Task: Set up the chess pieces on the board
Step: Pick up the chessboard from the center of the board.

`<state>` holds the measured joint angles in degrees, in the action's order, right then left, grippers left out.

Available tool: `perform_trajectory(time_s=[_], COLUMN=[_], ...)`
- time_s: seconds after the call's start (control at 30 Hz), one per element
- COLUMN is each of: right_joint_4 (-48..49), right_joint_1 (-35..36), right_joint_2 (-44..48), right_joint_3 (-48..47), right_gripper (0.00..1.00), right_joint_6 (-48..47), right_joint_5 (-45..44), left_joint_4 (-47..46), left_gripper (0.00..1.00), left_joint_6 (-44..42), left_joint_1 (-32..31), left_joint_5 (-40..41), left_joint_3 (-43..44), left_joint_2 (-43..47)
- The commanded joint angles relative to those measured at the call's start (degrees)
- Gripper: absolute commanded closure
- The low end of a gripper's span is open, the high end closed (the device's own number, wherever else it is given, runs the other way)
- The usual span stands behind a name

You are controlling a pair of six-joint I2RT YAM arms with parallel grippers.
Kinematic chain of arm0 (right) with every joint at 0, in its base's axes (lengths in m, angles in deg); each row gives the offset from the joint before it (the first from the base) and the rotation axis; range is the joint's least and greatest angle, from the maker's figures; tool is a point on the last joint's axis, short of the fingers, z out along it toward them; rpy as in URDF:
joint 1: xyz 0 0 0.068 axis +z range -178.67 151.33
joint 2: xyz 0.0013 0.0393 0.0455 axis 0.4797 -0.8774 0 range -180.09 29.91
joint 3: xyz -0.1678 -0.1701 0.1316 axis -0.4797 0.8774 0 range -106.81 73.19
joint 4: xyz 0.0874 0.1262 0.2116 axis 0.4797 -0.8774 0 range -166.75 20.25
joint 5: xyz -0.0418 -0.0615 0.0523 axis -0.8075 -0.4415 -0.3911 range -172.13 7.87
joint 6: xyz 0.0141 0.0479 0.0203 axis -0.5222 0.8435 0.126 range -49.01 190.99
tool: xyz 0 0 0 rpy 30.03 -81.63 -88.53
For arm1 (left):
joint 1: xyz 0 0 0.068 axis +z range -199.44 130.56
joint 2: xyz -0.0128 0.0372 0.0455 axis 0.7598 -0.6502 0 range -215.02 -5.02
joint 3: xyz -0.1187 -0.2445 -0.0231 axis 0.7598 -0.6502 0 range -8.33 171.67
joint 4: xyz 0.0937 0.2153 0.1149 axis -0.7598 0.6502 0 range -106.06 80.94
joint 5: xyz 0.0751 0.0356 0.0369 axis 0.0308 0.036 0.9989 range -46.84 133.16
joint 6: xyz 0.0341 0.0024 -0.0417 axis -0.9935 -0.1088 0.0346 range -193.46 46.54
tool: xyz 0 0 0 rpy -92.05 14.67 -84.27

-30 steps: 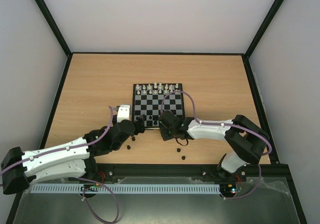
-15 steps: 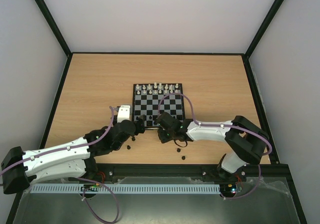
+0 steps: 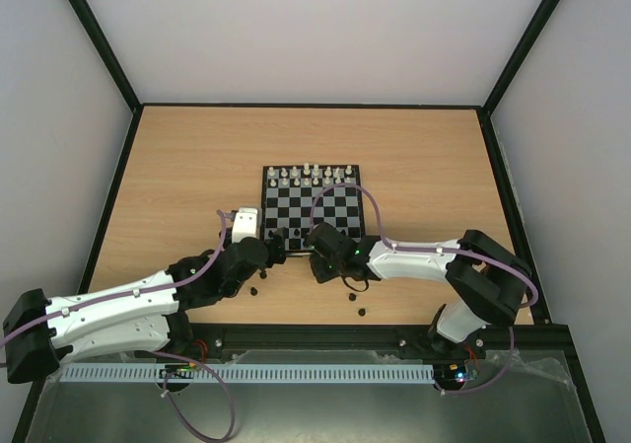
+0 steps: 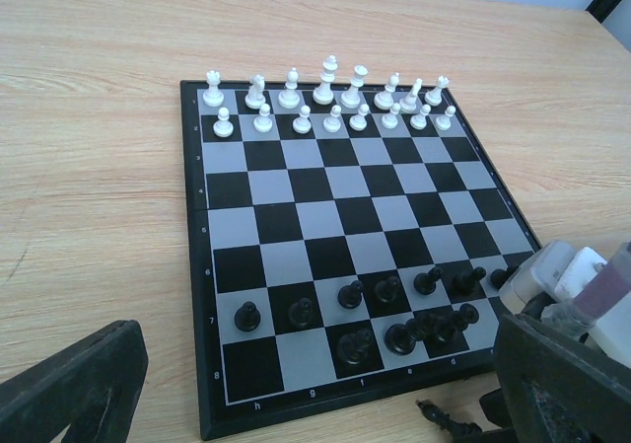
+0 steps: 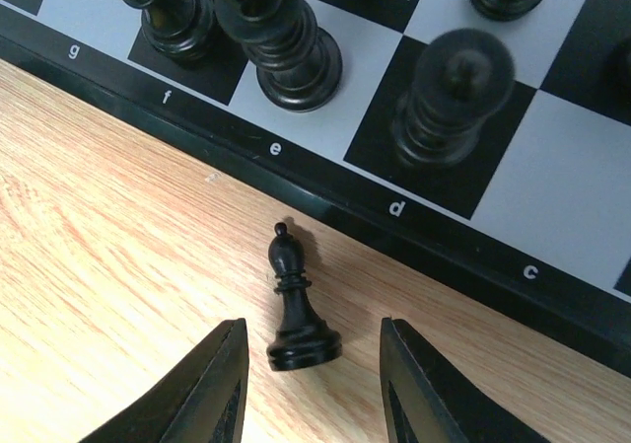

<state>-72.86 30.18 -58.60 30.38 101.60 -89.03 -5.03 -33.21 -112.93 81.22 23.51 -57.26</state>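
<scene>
The board (image 3: 326, 202) lies mid-table, and its near edge (image 5: 394, 228) crosses the right wrist view. Several black chess pieces (image 4: 350, 293) stand on its two nearest rows, some crowded together (image 4: 434, 327). A black bishop (image 5: 296, 305) lies on its side on the wood just off the board's edge, by the letters e and d. My right gripper (image 5: 312, 369) is open, one finger on each side of the bishop without touching it. My left gripper (image 4: 317, 364) is wide open at the board's near left corner (image 3: 274, 251), holding nothing.
White pieces (image 4: 330, 98) fill the board's two far rows. Several loose black pieces lie on the wood in front of the board, left (image 3: 253, 291) and right (image 3: 362, 312). The two wrists (image 3: 296, 251) sit close together.
My right gripper has shifted slightly left along the board's near edge. The left arm has stayed still.
</scene>
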Motion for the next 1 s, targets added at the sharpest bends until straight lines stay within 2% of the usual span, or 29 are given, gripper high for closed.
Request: perform_trajectory(time_s=[0.0, 0.33, 0.67, 0.83, 0.97], right_joint_4=[-1.9, -1.76, -1.76, -2.67, -2.64], right_joint_1=[0.29, 0.27, 0.28, 0.29, 0.28], right_joint_2=[-2.25, -3.22, -3.14, 1.23, 8.23], right_joint_3=[-1.95, -1.75, -1.51, 0.01, 2.33], right_gripper=[0.63, 0.68, 0.83, 0.87, 0.86], right_joint_6=[-0.72, -0.95, -1.24, -0.78, -0.64], right_joint_5=[-0.41, -0.51, 0.19, 0.84, 4.31], left_joint_4=[-0.57, -0.82, -0.43, 1.08, 2.38], left_gripper=[0.01, 0.01, 0.01, 0.01, 0.01], left_joint_6=[0.06, -0.16, -0.14, -0.25, -0.83], left_joint_1=[-0.39, -0.36, -0.36, -0.37, -0.3], left_joint_5=[1.18, 1.31, 0.85, -1.98, -8.95], left_joint_3=[-0.62, -0.59, -0.37, 0.5, 0.78], left_joint_2=[0.13, 0.01, 0.28, 1.72, 5.47])
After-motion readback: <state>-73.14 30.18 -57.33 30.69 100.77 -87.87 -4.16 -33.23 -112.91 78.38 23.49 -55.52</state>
